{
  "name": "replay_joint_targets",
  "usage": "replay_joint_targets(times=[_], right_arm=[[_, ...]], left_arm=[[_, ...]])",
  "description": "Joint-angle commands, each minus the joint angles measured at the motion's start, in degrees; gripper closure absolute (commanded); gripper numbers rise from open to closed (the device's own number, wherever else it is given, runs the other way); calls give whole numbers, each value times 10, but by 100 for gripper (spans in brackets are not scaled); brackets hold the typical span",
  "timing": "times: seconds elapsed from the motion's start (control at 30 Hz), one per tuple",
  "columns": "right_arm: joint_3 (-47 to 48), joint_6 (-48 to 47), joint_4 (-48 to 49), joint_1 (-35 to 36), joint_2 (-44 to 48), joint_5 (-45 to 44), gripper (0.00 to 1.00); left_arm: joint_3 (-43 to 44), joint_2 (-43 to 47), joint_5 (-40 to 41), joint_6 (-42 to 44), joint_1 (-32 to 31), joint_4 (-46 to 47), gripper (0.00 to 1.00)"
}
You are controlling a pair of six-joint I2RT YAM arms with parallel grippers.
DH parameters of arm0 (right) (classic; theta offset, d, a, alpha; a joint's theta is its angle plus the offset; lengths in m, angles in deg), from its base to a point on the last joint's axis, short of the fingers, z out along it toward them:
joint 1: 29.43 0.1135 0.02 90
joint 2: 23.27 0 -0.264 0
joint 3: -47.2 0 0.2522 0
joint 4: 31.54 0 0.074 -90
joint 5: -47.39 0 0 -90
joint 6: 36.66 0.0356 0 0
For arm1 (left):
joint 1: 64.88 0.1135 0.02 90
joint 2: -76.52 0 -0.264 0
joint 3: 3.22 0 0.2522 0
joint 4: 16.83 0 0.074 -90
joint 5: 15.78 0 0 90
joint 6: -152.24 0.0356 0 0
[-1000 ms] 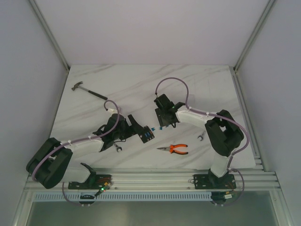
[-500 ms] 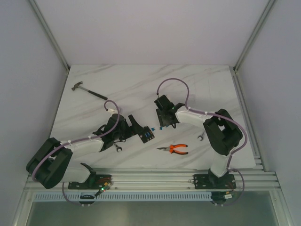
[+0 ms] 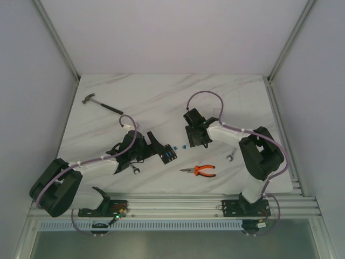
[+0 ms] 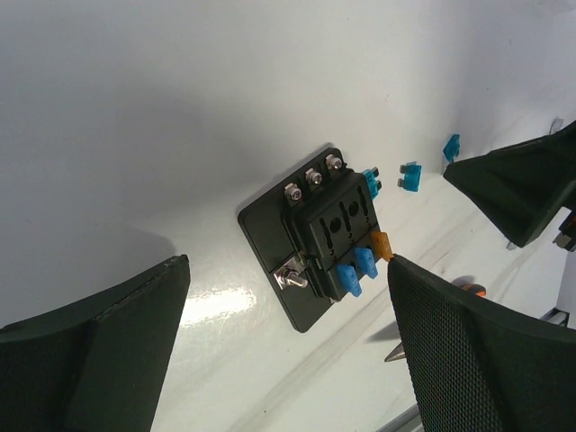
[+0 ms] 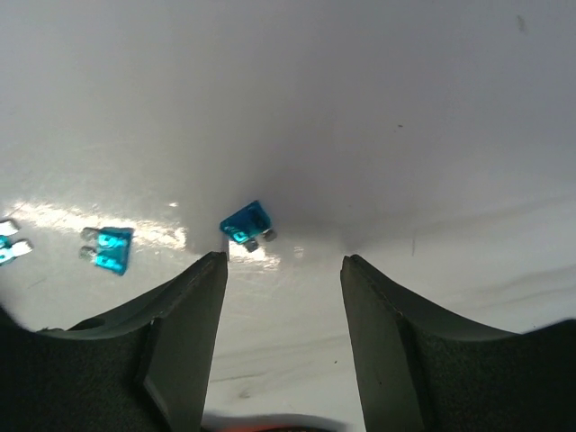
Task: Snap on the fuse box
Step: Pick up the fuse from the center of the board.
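The fuse box [image 4: 315, 236] is a small black square lying flat on the white table, with two blue fuses and an orange one on its face. It shows small in the top view as the fuse box [image 3: 169, 156]. My left gripper [image 4: 288, 270] hovers over it, open wide, and its right fingertip [image 4: 423, 297] is close by the orange fuse. My right gripper [image 5: 283, 270] is open and empty over bare table. A loose blue fuse [image 5: 246, 222] lies just beyond its left fingertip. In the top view the right gripper [image 3: 193, 142] stands right of the box.
Several loose blue fuses [image 4: 410, 175] lie between the two grippers. Orange-handled pliers [image 3: 199, 171] lie near the front, with a small wrench [image 3: 230, 156] to their right and another wrench [image 3: 135, 170] under the left arm. A hammer [image 3: 99, 103] lies at the far left.
The right arm has moved a little to the right, low over the table and close to a loose blue fuse. The left arm has stayed over the box.
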Motion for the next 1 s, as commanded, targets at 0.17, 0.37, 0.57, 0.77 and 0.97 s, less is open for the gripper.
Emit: replay_joint_targets(times=[0.17,0.37,0.57,0.77,0.97], right_arm=[[78,-87,-39,-3,-35,67,44],[111,-154,-67,-17,-63,108,51],[124,-178,-75,-27,-71,144,53],[130,-190,-85,-32,-90,156,57],[134,-195,-96,-33,-106,152,65]], left_arm=[[5,17,8,6,3,-10,0],[3,22,9,7,3,-11,0],[1,25,9,8,3,-11,0],[2,24,7,10,3,-11,0],[3,25,5,10,3,-11,0]])
